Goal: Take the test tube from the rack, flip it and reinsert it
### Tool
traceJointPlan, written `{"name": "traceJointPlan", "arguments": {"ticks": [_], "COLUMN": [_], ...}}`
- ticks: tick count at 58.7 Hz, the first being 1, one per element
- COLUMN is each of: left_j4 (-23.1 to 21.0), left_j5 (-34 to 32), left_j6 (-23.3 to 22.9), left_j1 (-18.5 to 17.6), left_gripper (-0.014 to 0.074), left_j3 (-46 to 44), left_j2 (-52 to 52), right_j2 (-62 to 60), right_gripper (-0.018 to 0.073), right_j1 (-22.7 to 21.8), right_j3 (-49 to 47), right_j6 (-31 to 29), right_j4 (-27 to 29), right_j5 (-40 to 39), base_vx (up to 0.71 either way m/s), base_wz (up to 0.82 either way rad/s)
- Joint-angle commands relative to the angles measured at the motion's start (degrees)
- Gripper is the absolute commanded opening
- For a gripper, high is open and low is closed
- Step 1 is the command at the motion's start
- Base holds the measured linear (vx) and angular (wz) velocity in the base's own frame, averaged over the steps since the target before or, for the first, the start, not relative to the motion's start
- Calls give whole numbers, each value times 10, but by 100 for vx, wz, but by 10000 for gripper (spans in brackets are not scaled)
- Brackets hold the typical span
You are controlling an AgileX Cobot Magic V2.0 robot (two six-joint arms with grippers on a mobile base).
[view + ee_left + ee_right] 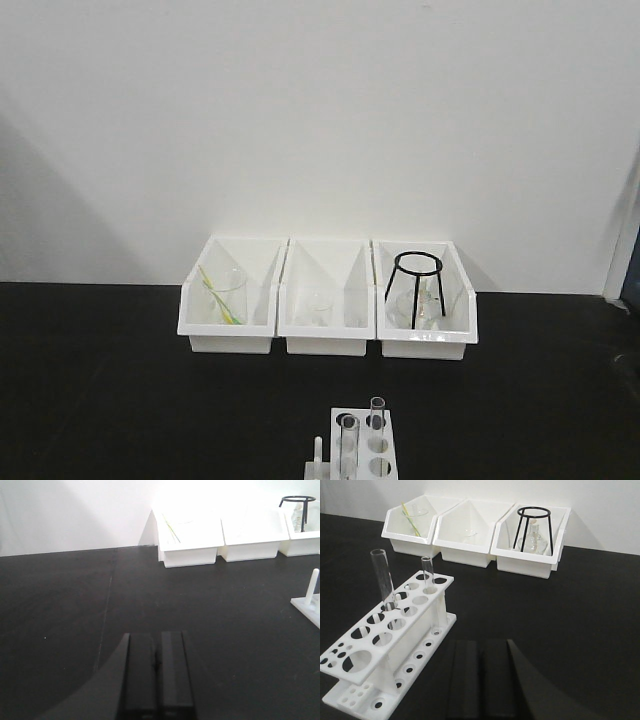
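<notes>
White plastic, the rack stands on the black table, near and in front of the 3 white bins. 2 clear test tubes stand upright in the rack's holes. Left gripper and right gripper: jaws pressed together, holding nothing, both apart from the rack.

Only the ends of the two arms show, each from its own wrist camera. The left gripper has two flat, rectangular matte-black fingers beside a curved black housing edge. The right gripper looks the same (its curved black housing sits on the opposite side). No cables, screws or markings can be made out.
</notes>
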Motion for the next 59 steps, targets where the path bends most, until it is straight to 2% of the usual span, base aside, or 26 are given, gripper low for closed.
{"name": "traceJointPlan", "arguments": {"ticks": [1,7,10,24,29,34,38,59], "left_j4": [-2,-2,-2,-2,-2,-2,-2,-2], "left_j5": [-46,-46,-46,-46,-46,-46,-45,-45], "left_j6": [-5,-5,-5,-5,-5,-5,-5,-5], "left_j1": [0,0,0,0,0,0,0,0], "left_gripper": [-6,-6,-6,-6,-6,-6,-6,-6], "left_j3": [-2,-2,-2,-2,-2,-2,-2,-2], "left_j2": [-5,-5,-5,-5,-5,-5,-5,-5], "right_j2": [4,4,3,-98,-150,-201,-197,-198], "right_gripper": [-11,-11,-11,-11,-11,-11,-11,-11], "right_j1": [-2,-4,-19,-198,-250,-283,-294,-293], "right_j3": [-15,-11,-2,106,141,176,185,183], "right_j6": [-4,-11,-23,-97,-117,-122,-123,-139], "right_j4": [-23,-26,-20,122,142,143,142,136], "right_j5": [-39,-52,-66,-155,-165,-166,-168,-166], "base_vx": [0,0,0,0,0,0,0,0], "base_wz": [0,0,0,0,0,0,0,0]}}
